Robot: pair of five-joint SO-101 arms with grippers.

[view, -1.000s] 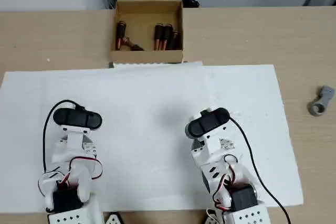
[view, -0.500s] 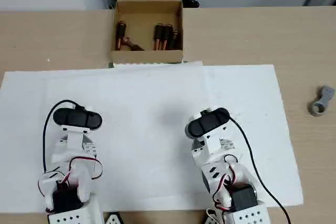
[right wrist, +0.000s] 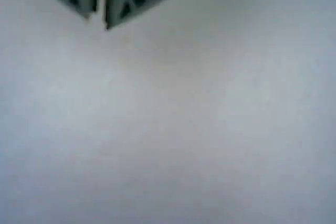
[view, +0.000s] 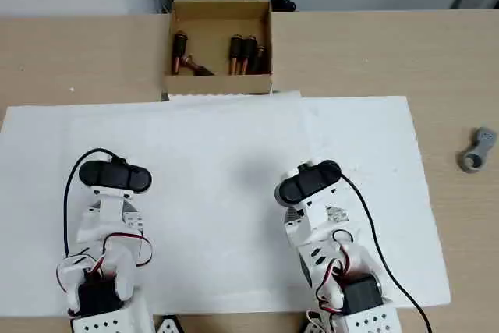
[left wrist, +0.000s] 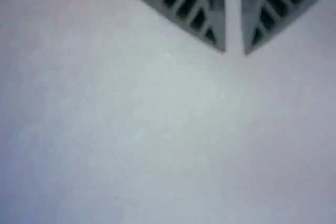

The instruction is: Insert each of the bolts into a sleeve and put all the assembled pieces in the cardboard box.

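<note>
The cardboard box (view: pixel 221 10) stands at the far middle of the table, holding several copper-and-black assembled pieces (view: pixel 243 54). Both arms are folded back at the near edge over the white sheet (view: pixel 218 154). My left gripper (left wrist: pixel 234 51) hangs just above the sheet, its grey ribbed fingers (left wrist: pixel 184 3) nearly together with nothing between them. My right gripper (right wrist: pixel 97 20) is likewise shut and empty over bare sheet. From above, the left arm (view: pixel 109 193) sits at near left and the right arm (view: pixel 312 193) at near right.
A small grey bracket part (view: pixel 476 150) lies on the wood table at the right, off the sheet. Dark equipment sits behind the box at the table's far edge.
</note>
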